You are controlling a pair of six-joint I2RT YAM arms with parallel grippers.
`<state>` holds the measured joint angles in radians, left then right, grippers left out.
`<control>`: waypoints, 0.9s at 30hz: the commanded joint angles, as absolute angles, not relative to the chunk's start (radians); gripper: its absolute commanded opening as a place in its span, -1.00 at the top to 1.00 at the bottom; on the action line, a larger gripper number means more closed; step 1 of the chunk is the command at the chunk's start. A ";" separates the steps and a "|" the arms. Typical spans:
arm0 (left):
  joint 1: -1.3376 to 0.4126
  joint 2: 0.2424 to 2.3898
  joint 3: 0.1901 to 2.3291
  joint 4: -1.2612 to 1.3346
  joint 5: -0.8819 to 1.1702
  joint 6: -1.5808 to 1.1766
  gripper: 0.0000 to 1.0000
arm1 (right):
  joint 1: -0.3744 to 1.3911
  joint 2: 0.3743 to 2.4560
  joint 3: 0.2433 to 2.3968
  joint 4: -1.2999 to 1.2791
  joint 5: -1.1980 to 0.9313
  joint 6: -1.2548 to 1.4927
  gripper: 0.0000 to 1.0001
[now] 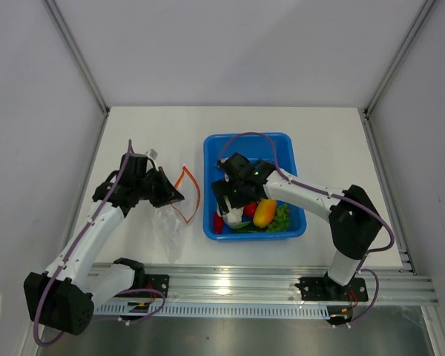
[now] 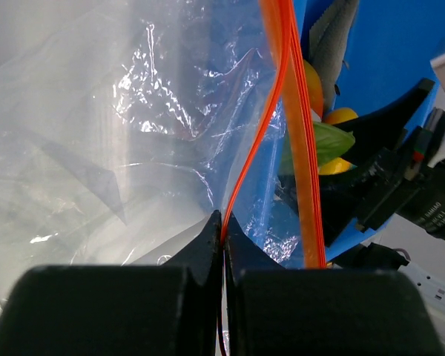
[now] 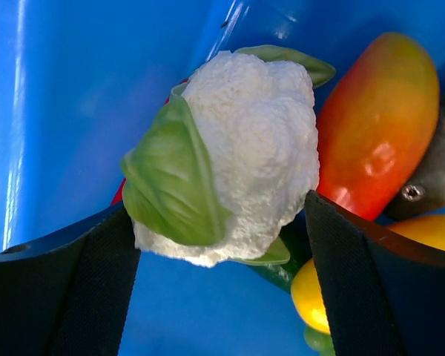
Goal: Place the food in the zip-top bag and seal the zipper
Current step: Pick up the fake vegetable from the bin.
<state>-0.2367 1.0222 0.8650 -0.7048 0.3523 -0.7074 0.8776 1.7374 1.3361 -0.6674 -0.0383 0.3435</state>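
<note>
The clear zip-top bag (image 1: 169, 226) hangs limp left of the blue tub (image 1: 248, 138). Its red-orange zipper (image 1: 193, 194) loops open toward the tub. My left gripper (image 1: 172, 196) is shut on the bag's mouth edge; in the left wrist view the jaws (image 2: 223, 222) pinch one zipper strip (image 2: 285, 89) and the clear film (image 2: 133, 133). My right gripper (image 1: 233, 211) is down in the tub. In the right wrist view its fingers (image 3: 219, 204) straddle the white cauliflower (image 3: 259, 141).
The tub also holds an orange-red fruit (image 3: 374, 119), a yellow fruit (image 3: 311, 293), green grapes (image 1: 282, 216) and a red chili (image 1: 218, 222). The tub's blue wall (image 3: 74, 96) stands close on the right gripper's left. White walls enclose the table.
</note>
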 commanded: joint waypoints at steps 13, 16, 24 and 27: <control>-0.253 0.969 0.925 -0.765 0.336 -0.667 0.99 | 0.885 1.688 1.336 -0.614 0.061 0.357 0.70; -0.253 0.983 0.933 -0.779 0.334 -0.643 0.99 | 0.884 1.651 1.347 -0.655 0.046 0.374 0.99; -0.259 0.986 0.928 -0.772 0.373 -0.646 0.99 | 0.867 1.470 1.390 -0.721 0.014 0.416 1.00; -0.261 0.988 0.940 -0.778 0.370 -0.635 0.99 | 0.842 1.450 1.462 -0.739 0.014 0.425 1.00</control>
<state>-0.2527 0.9878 0.8925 -0.7731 0.3481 -0.6666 0.8642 1.4921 1.3689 -0.7288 0.0132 0.3992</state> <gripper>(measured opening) 0.004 0.183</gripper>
